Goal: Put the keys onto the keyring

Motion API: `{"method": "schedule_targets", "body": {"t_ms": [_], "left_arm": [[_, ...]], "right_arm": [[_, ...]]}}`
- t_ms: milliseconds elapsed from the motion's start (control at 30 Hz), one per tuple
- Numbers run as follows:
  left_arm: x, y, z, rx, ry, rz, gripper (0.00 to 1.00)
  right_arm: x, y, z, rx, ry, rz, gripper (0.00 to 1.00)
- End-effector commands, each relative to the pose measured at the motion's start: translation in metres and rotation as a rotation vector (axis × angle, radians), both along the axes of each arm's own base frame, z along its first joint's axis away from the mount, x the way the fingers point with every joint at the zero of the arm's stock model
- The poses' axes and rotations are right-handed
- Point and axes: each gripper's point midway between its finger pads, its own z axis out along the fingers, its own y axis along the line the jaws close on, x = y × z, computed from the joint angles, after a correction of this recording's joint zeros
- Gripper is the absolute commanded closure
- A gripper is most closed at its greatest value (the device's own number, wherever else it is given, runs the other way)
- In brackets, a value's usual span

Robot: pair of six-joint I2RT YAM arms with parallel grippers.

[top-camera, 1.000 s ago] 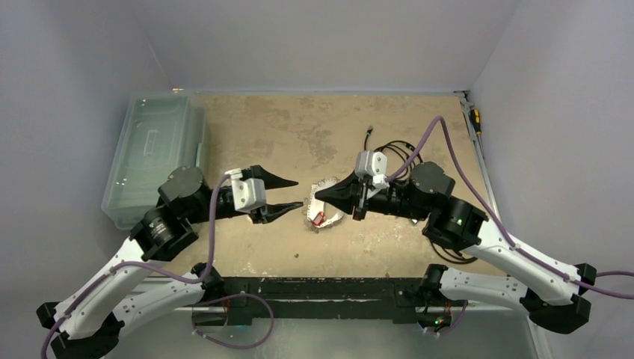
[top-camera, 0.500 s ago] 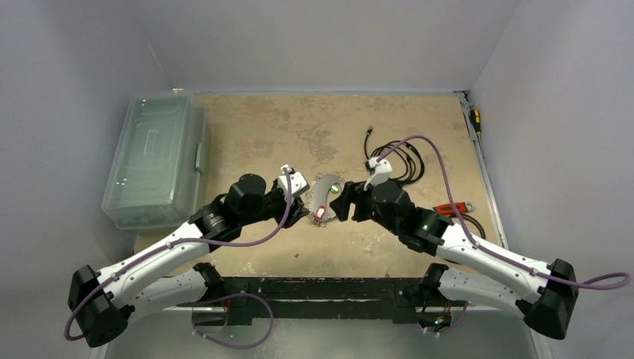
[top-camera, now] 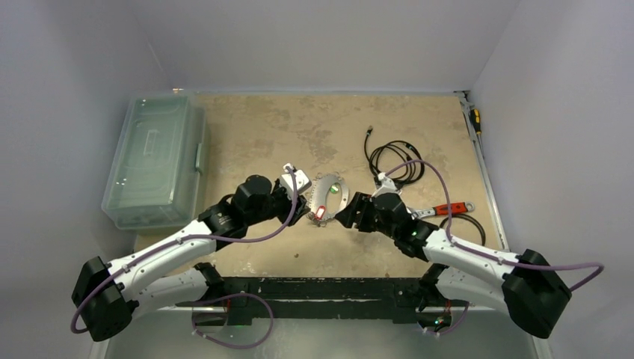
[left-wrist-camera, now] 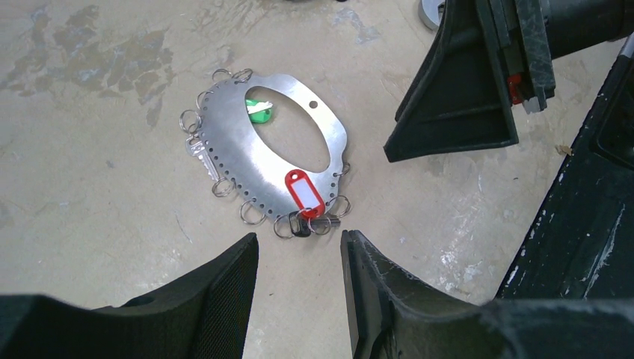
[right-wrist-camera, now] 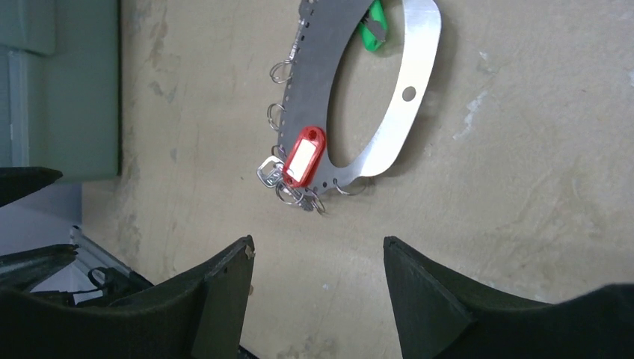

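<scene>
Keyring (top-camera: 318,191) (left-wrist-camera: 232,149) (right-wrist-camera: 321,75): where do we see it?

We see it lying flat on the table (top-camera: 254,127), about midway between the left and right edges and somewhat toward the near edge, straight between our two grippers.

And the keys (top-camera: 317,218) (left-wrist-camera: 310,223) (right-wrist-camera: 288,187)?

A red tag (top-camera: 320,212) (left-wrist-camera: 304,192) (right-wrist-camera: 303,155) rests on the plate's near end. A bunch of small rings with a black-headed key touches the rim just beside it. A green tag (top-camera: 333,189) (left-wrist-camera: 259,112) (right-wrist-camera: 374,26) shows through the oval hole. A silver key (left-wrist-camera: 198,153) lies against the rim, further round from the bunch. Whether each one is hooked through the rim holes, we cannot tell.

How do we stand with the left gripper (top-camera: 303,208) (left-wrist-camera: 299,239)?

Its jaws are parted with nothing between them. The tips hang just beside the bunch of rings, apart from it.

And the right gripper (top-camera: 345,214) (left-wrist-camera: 463,97) (right-wrist-camera: 318,243)?

Released too, jaws wide, only bare table between the fingers. It faces the left one across the keyring, near the rim but not touching, as far as we can tell.

What else do we share the table with?

A clear box (top-camera: 153,161) along the left edge, a black cable (top-camera: 392,157) beyond the right gripper toward the far edge, and a red-handled wrench (top-camera: 447,209) toward the right edge.
</scene>
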Motion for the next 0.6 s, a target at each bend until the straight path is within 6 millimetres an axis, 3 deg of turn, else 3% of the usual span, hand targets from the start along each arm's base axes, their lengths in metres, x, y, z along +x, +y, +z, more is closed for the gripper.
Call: {"method": "schedule_targets", "body": {"t_ms": [0,233,567], "left_arm": [[0.01,0.002,0.022,-0.052,-0.081,0.037,0.55],[0.015,0.011,0.028,-0.04,-0.128,0.071,0.56],[0.016,0.018,0.036,-0.055,-0.164,0.094,0.56]], "right_arm": [[0.016,0.013,0.021,0.026,-0.228,0.084,0.35],[0.025,0.006,0.015,-0.112,-0.484,0.166,0.38],[0.011,0.029,-0.02,-0.326,-0.628,0.352,0.48]]}}
